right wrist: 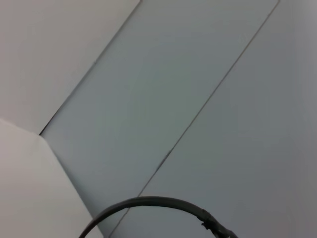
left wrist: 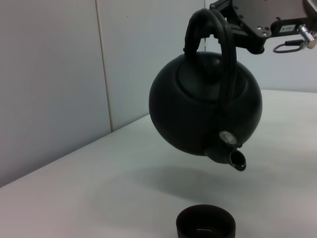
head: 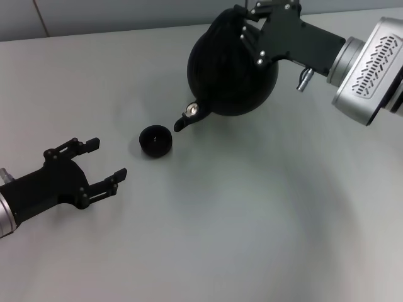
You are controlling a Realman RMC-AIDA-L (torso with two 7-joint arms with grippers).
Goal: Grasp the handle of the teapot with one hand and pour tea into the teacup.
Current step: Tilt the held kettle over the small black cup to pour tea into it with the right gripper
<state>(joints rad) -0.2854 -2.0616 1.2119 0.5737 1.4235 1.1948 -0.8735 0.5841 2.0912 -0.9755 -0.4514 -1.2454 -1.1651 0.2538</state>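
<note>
Your right pincer [head: 252, 25] pinching arched black handle [left wrist: 218, 34], round matte-black teapot [head: 233, 69] tipped, spout near tiny black teacup [head: 155, 140] for pouring; left pincer [head: 94, 167] spread, idle on desk [head: 252, 220].

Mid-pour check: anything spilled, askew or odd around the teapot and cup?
Nothing stands out. The right gripper holds the teapot by its handle, lifted clear of the table and tipped spout-down near the teacup, which stands upright. No spill shows on the table. The left gripper rests open beside the cup.
</note>
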